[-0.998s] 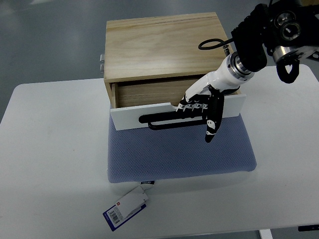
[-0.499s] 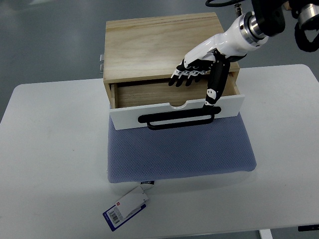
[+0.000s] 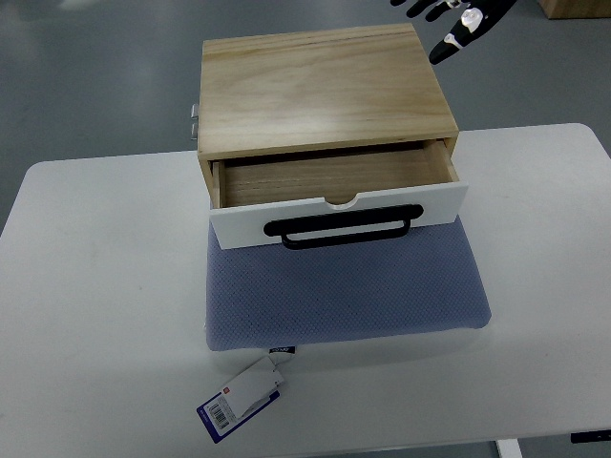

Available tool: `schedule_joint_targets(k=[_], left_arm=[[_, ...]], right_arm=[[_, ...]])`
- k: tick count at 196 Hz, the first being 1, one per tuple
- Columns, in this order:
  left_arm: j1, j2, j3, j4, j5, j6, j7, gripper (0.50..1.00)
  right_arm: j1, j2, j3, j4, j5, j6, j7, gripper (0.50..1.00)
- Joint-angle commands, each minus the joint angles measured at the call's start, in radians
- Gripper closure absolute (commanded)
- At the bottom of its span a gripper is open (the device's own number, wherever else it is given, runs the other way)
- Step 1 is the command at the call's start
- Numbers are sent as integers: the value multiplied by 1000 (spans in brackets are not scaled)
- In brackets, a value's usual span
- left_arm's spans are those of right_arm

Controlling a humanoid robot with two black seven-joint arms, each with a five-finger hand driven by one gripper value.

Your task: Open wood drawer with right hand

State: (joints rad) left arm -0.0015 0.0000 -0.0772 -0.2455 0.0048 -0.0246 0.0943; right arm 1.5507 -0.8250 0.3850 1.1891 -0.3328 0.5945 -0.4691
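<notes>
Fingertips of a hand (image 3: 449, 19) are seen at the top edge of the top view, beyond the far right corner of the wooden box (image 3: 320, 86); the arm is cut off by the frame, but this is the right hand. The visible fingers (image 3: 449, 46) are spread apart and nothing is held. The wood drawer (image 3: 339, 196) is pulled partway out of the box, its interior exposed. A black handle (image 3: 344, 229) is mounted across its white front panel (image 3: 248, 224). The box is seated on a blue-grey cushion (image 3: 344, 296), which is laid on the white surface (image 3: 95, 315). A barcode tag (image 3: 242, 398) is attached at the cushion's near edge.
</notes>
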Motion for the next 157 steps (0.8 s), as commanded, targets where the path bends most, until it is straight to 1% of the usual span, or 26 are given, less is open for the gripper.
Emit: schedule_joint_targets(k=[1, 7, 17, 18, 26, 30, 31, 32, 36, 37, 42, 43, 51, 53, 54, 64, 65, 67, 71, 81, 82, 101, 124, 131, 150, 157], left_arm=[[0, 0, -1, -2, 0, 0, 1, 500], [0, 0, -1, -2, 0, 2, 1, 500], [0, 0, -1, -2, 0, 2, 1, 500], [0, 0, -1, -3, 0, 0, 1, 500], [0, 0, -1, -5, 1, 0, 1, 500], [0, 0, 1, -5, 0, 0, 1, 500], [0, 0, -1, -6, 1, 0, 1, 500], [0, 0, -1, -6, 1, 0, 1, 500], [0, 0, -1, -6, 1, 0, 1, 500], [0, 0, -1, -8, 1, 0, 2, 500], [0, 0, -1, -8, 1, 0, 2, 500], [0, 0, -1, -9, 0, 0, 2, 500], [0, 0, -1, -9, 1, 2, 2, 500], [0, 0, -1, -9, 1, 2, 2, 500], [0, 0, -1, -9, 1, 2, 2, 500], [0, 0, -1, -9, 1, 2, 2, 500], [0, 0, 1, -11, 1, 0, 2, 500], [0, 0, 1, -11, 1, 2, 2, 500], [0, 0, 1, -11, 3, 0, 2, 500], [0, 0, 1, -11, 3, 0, 2, 500], [0, 0, 1, -11, 3, 2, 2, 500], [0, 0, 1, -12, 3, 2, 2, 500], [-2, 0, 1, -12, 4, 2, 2, 500], [-2, 0, -1, -12, 4, 2, 2, 500], [-2, 0, -1, -14, 4, 2, 2, 500], [-2, 0, -1, -14, 4, 2, 2, 500]], right_arm=[[-130, 23, 167, -135, 0, -50, 37, 554], [-168, 40, 215, -178, 0, -77, 56, 554], [-169, 40, 215, -178, 0, -78, 57, 554], [-225, 79, 289, -248, 0, -131, 105, 554], [-268, 113, 350, -308, 0, -179, 159, 554], [-277, 121, 364, -324, 1, -191, 173, 554], [-288, 128, 377, -336, 1, -203, 188, 556], [-288, 129, 377, -336, 1, -203, 188, 556], [-310, 145, 405, -364, 5, -223, 219, 554], [-317, 155, 420, -376, 8, -234, 236, 556], [-337, 173, 448, -401, 14, -254, 265, 556], [-346, 184, 462, -414, 17, -263, 282, 554], [-380, 225, 515, -454, 38, -297, 340, 556], [-380, 225, 515, -454, 38, -297, 340, 556], [-389, 236, 529, -463, 46, -304, 354, 556], [-389, 236, 529, -463, 46, -305, 354, 556], [-432, 283, 593, -504, 98, -336, 409, 556], [-441, 293, 609, -512, 112, -340, 418, 556], [-458, 311, 633, -525, 136, -343, 434, 556], [-458, 311, 634, -525, 136, -343, 434, 556], [-496, 352, 688, -551, 214, -344, 454, 556], [-561, 420, 753, -580, 348, -343, 469, 556], [-623, 495, 819, -634, 463, -334, 534, 554], [-638, 520, 844, -666, 483, -315, 547, 554], [-650, 566, 905, -749, 503, -265, 549, 554], [-650, 566, 905, -749, 503, -265, 549, 554]])
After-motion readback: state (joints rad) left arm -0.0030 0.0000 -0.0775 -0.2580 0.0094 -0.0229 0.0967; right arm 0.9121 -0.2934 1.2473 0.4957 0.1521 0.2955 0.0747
